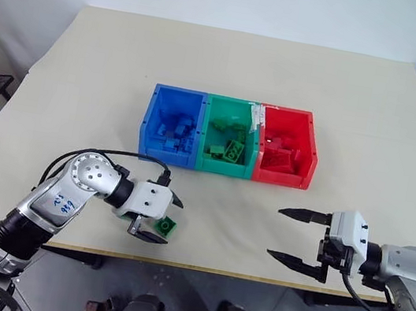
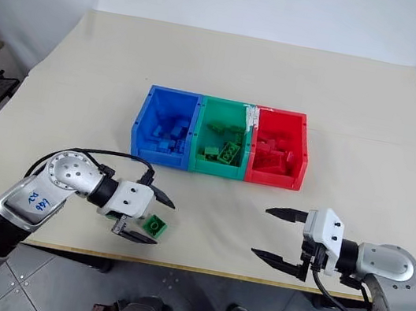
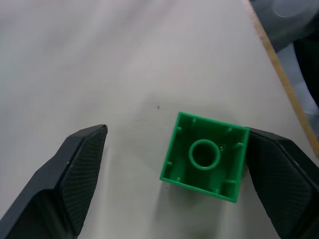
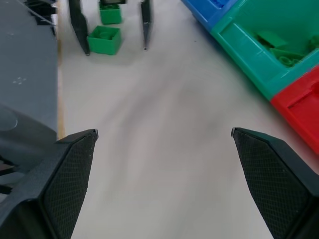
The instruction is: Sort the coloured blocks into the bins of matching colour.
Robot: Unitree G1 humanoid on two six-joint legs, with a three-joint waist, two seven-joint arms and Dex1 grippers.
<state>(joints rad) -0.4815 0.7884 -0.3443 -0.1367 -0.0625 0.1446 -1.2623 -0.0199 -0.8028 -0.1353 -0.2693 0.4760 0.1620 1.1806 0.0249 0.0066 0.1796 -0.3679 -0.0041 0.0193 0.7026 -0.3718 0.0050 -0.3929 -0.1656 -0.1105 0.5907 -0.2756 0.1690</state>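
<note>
A wide beige table (image 1: 301, 75) is seen, and in its middle the three joined bins (image 1: 229, 137) are placed in a row, with the long axis of the row running from left to right: blue on the robot's left, green in the middle, red on the right. In each bin, blocks of the same colour are already collected.

Near the front edge of the table, on the left side, the left gripper (image 1: 156, 216) is held low and is pointed toward the right. Between its fingers a green block (image 3: 205, 156) is lying on the table. The block is square, so no long axis can be told; its hollow underside is turned toward the wrist camera. One finger is touching its side, the other stands apart, so the jaws are not yet clenched.

On the right side, the right gripper (image 1: 290, 236) is pointed left with its jaws spread wide and nothing between them.
</note>
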